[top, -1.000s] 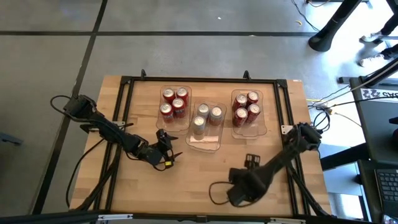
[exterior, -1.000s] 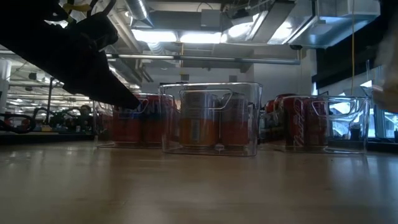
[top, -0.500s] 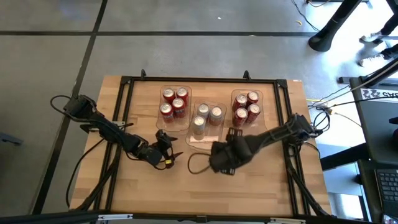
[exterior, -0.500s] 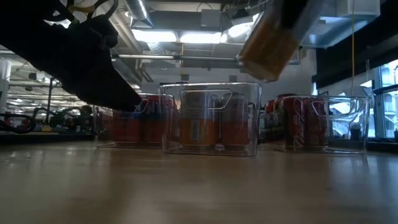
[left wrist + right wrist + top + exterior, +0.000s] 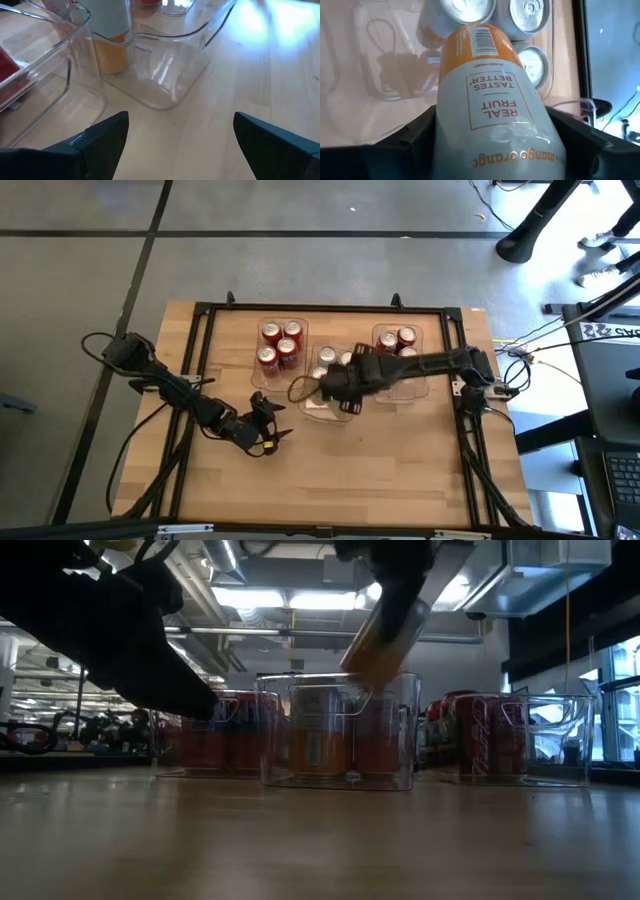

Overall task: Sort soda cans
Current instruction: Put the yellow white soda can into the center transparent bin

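Right gripper (image 5: 338,385) has swung in from the near right part of the table and is now over the middle bin (image 5: 333,412), reaching across from the right. Its fingers are spread wide around a pale can with an orange band (image 5: 487,95), held tilted, the orange end lowest. In the low view the held can (image 5: 385,635) has come in from the right to just over the bin's rim, slanting down toward the cans inside.

Three pale cans (image 5: 525,12) stand in the middle bin, silver tops up; the near end of that bin is bare.

Left bin (image 5: 280,345) and right bin (image 5: 398,352) each hold red cans, unchanged.

Left gripper (image 5: 268,425) has not moved: it hangs near the left bin, fingers wide apart, nothing between them.
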Controlling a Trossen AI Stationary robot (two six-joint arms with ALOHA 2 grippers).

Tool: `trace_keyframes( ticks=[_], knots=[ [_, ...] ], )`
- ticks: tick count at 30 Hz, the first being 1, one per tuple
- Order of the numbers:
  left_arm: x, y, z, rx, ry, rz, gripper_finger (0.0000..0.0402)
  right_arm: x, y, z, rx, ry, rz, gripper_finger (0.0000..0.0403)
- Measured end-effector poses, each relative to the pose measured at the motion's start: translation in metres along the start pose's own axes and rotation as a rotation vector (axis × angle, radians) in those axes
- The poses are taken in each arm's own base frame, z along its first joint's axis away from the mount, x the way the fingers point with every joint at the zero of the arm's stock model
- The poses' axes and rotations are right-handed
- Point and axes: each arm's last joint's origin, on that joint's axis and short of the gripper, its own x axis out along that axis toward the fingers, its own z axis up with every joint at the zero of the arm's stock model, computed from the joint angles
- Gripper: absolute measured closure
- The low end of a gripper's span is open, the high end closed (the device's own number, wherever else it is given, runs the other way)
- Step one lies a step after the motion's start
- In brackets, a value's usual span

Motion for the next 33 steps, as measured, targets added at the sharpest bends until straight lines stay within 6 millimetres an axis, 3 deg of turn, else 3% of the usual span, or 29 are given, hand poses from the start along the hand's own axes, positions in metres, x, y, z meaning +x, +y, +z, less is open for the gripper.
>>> trace_keyframes(
  ticks=[7,16,33],
  knots=[
    [0.0,0.0,0.0,0.017,0.0,0.0,0.0054,0.028,-0.012,0.002,-0.004,0.068,0.028,0.0112],
    [0.0,0.0,0.0,0.035,0.0,0.001,0.0054,0.065,-0.006,0.002,-0.009,0.054,0.056,0.0112],
    [0.0,0.0,0.0,0.033,-0.001,0.001,0.0054,0.099,0.0,-0.006,0.011,0.062,0.085,0.0093]
  ],
)
